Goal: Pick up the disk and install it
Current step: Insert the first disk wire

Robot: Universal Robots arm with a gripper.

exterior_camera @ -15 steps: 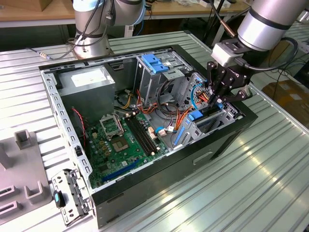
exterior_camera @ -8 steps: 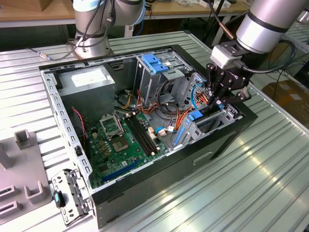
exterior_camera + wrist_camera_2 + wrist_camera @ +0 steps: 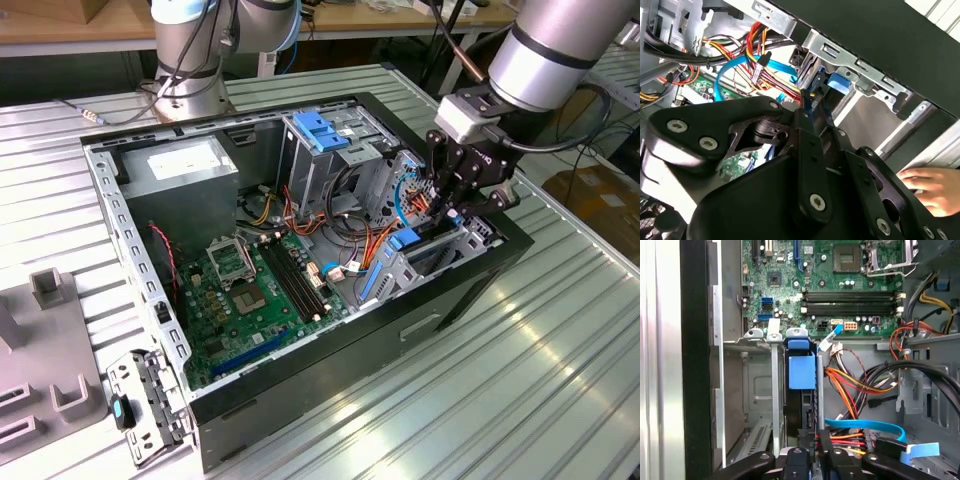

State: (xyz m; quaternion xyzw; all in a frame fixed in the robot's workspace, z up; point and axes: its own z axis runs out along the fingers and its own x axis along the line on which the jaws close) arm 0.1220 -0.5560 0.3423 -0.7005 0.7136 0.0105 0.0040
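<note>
The disk [image 3: 802, 371] stands on edge in a slot of the metal bay at the front of the open computer case [image 3: 455, 300]. Its blue plastic tab [image 3: 838, 82] points toward the motherboard. In the exterior view the disk's blue tab [image 3: 404, 240] sits just below my gripper [image 3: 447, 205], at the case's corner on the exterior view's right. My gripper [image 3: 812, 440] is shut on the disk's end, one finger [image 3: 807, 125] on each flat side. Most of the disk's body is hidden between the bay walls.
Orange, red and blue cables [image 3: 860, 385] crowd the space beside the bay. The motherboard [image 3: 250, 300], a grey power supply box [image 3: 185, 170] and a cage with a light-blue latch [image 3: 320, 130] fill the case. A person's hand [image 3: 930, 187] rests outside the case. A second arm's base [image 3: 190, 70] stands behind.
</note>
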